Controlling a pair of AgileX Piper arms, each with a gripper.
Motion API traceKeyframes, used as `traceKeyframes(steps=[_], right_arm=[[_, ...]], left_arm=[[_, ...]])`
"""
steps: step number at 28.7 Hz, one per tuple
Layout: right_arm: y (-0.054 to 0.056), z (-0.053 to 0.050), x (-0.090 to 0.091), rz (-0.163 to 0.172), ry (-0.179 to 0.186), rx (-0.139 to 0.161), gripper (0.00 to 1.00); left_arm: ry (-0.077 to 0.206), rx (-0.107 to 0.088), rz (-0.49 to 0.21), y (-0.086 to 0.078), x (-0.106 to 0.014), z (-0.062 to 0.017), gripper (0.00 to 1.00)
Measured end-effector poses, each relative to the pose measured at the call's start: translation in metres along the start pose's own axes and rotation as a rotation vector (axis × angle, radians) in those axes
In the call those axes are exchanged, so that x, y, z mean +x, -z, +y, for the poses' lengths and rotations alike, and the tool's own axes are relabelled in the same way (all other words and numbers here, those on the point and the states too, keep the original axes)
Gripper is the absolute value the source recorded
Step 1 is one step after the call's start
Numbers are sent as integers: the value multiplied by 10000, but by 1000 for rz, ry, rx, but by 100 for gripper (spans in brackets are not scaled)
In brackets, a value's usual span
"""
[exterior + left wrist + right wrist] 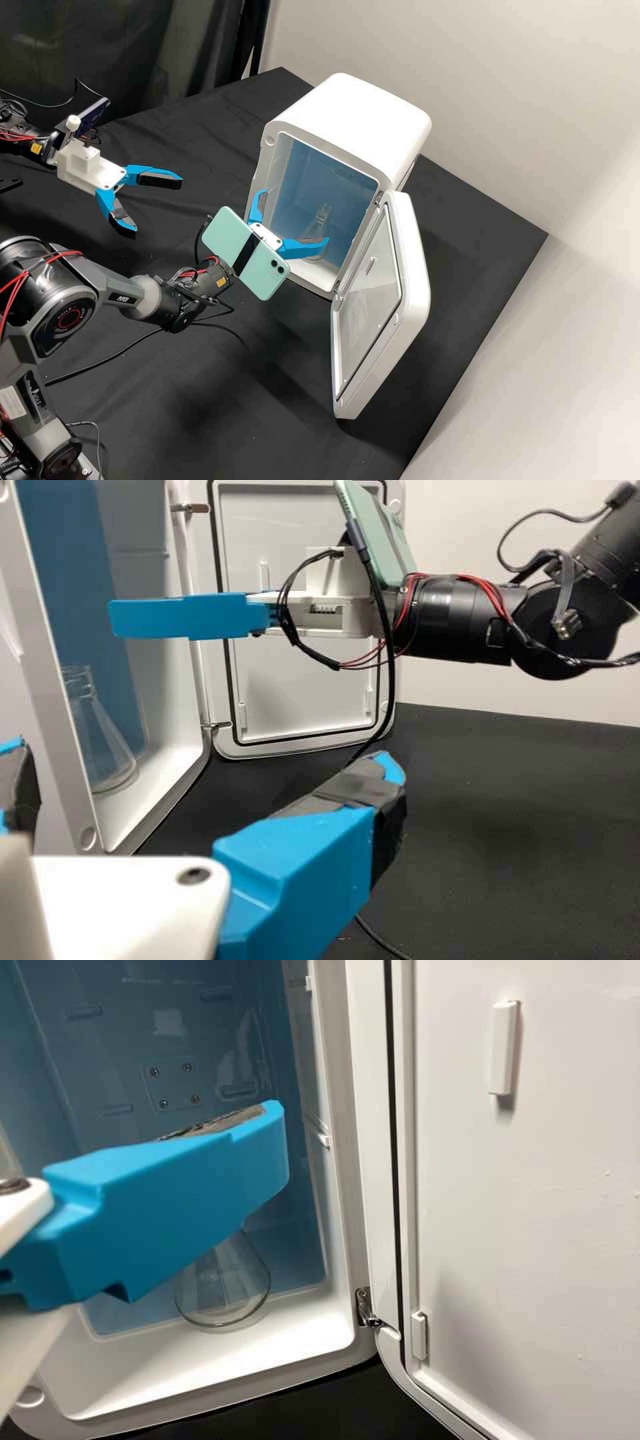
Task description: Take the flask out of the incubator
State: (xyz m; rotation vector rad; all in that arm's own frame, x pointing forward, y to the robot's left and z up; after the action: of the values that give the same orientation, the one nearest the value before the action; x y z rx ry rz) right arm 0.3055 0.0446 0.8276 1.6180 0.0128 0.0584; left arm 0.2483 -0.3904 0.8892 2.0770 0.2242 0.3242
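Note:
A clear glass flask point(319, 223) stands upright on the floor of the white incubator point(360, 120), whose inside is blue. The incubator's door point(380, 300) hangs wide open to the right. My right gripper point(293, 220) is at the opening, open, its fingers spread in front of the flask and holding nothing. One blue finger point(170, 1195) crosses above the flask point(225, 1285) in the right wrist view. My left gripper point(152, 205) hovers open over the bench, left of the incubator. From there I see the flask point(95, 730) and a right finger point(180, 615).
A mint-green phone point(247, 253) is mounted on the right arm's wrist, with red and black wires behind it. The black bench point(220, 373) ends close behind and to the right of the incubator. Cables lie at the far left.

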Motion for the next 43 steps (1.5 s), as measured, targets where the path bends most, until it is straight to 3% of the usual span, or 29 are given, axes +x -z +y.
traceKeyframes(steps=[10,12,18,24,29,32,38,43], right_arm=[[2,2,0,3,-2,2,100],[-9,13,-5,4,-5,16,100],[-104,77,-95,48,16,102,100],[-157,88,-248,123,54,126,100],[-157,18,-348,176,97,113,100],[-163,-26,-386,183,116,110,100],[-137,-154,-448,188,161,76,100],[-50,-207,-496,224,189,67,100]], left_arm=[[1,6,-1,8,-1,1,100],[3,6,-1,9,-4,-4,100],[10,5,1,13,-16,-25,100],[10,5,1,13,-16,-25,100],[10,5,1,13,-16,-25,100],[10,5,1,13,-16,-25,100],[10,5,1,13,-16,-25,100],[10,5,1,13,-16,-25,100]])
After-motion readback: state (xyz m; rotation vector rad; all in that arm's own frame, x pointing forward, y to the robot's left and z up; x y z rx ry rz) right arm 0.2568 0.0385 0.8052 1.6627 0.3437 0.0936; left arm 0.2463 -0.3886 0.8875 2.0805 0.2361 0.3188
